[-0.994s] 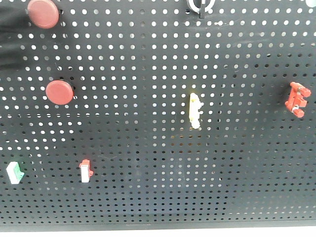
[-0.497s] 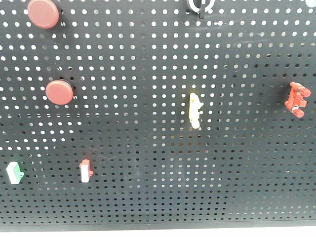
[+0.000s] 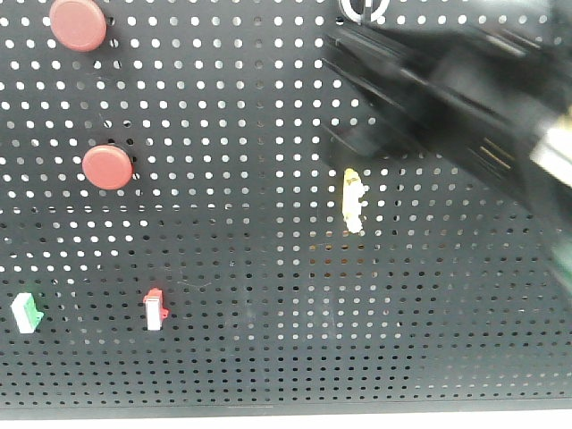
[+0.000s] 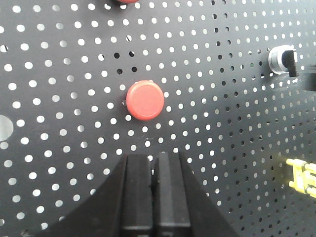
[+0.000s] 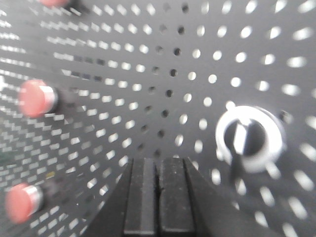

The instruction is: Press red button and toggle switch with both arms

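Observation:
Two red buttons (image 3: 107,167) (image 3: 78,24) sit on the black pegboard (image 3: 250,250) at the left. In the left wrist view one red button (image 4: 144,100) lies straight ahead, just above my left gripper (image 4: 154,158), which is shut and empty. A small yellow toggle switch (image 3: 353,200) is mounted mid-board and also shows as the yellow switch (image 4: 302,177). My right arm (image 3: 447,98) is a black blur across the upper right. The right gripper (image 5: 158,160) is shut and empty, left of a silver rotary knob (image 5: 250,139).
A green-and-white switch (image 3: 27,312) and a red-and-white rocker switch (image 3: 155,309) sit low on the left. The silver knob (image 3: 362,9) is at the top edge, and also shows as the knob (image 4: 282,60). Red buttons (image 5: 33,98) (image 5: 20,202) show blurred at the left.
The right arm has swept in from the right, blurred by motion, and now covers the red part at the board's right edge. A dark blur at the upper left a second ago is gone.

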